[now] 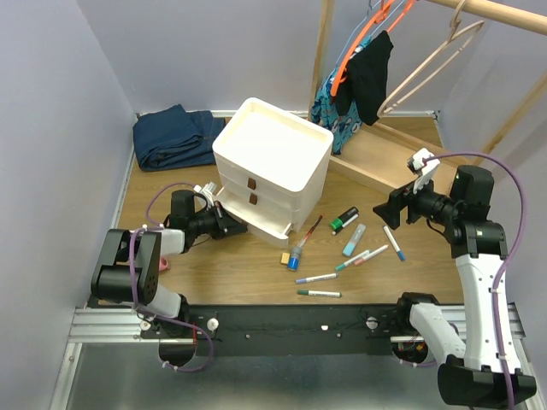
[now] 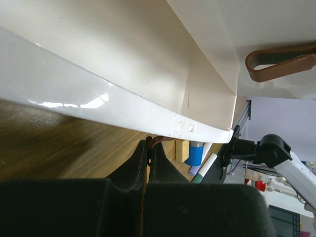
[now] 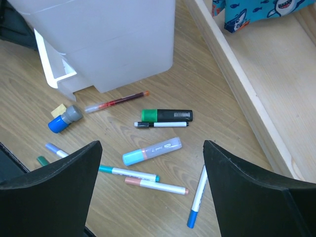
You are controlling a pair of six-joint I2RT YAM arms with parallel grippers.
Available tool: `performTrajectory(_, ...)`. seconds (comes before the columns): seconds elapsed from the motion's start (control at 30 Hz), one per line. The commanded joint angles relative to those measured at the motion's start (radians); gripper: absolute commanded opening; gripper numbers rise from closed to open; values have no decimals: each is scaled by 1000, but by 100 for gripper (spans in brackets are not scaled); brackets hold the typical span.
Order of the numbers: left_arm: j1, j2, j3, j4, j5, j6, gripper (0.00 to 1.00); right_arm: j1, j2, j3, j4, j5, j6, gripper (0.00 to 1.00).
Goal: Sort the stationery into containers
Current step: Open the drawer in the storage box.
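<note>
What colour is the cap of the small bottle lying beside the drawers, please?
Blue, clearest in the right wrist view.

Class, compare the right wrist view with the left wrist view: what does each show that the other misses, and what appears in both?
Only the right wrist view shows the red pen, the black-green marker and the wooden tray, between wide-open jaws. Only the left wrist view shows a drawer handle and the left gripper shut on the bottom drawer's handle. Both show the pulled-out bottom drawer, the blue-capped bottle and the yellow block.
</note>
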Motion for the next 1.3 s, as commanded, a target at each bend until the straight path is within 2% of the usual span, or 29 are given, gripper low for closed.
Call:
performTrajectory(0.0,9,13,-15,-309,-187,76,0,2,-45,-33,-60,-44,-34,91)
performTrajectory(0.23,11,-22,5,-446,-177,93,0,2,-91,-30,-109,-53,-89,92)
performTrajectory(0.57,23,-43,16,-506,-249,98,0,2,-136,-40,-115,-87,-103,92)
performTrajectory(0.6,28,-48,20,-516,-278,99,11,2,-136,-40,-117,-88,-106,92)
performTrajectory(0.63,32,-62,22,-536,-290,101,41,2,-137,-40,-120,-90,-112,93)
performTrajectory(0.7,41,-78,28,-548,-277,124,65,2,-142,-42,-121,-93,-120,93)
performTrajectory(0.73,51,-94,34,-562,-263,145,99,2,-145,-42,-120,-91,-121,93)
performTrajectory(0.83,54,-118,91,-688,-220,266,99,2,-145,-21,-123,-90,-114,94)
performTrajectory(0.9,58,-163,108,-739,-275,236,99,2,-139,-1,-129,-84,-117,94)
performTrajectory(1.1,63,-330,184,-848,-51,248,99,2,-116,94,-169,-67,-149,95)
performTrajectory(1.17,63,-391,226,-960,2,324,99,2,-113,108,-198,-71,-195,96)
performTrajectory(1.27,66,-492,322,-1126,1,464,99,2,-122,104,-204,-79,-221,96)
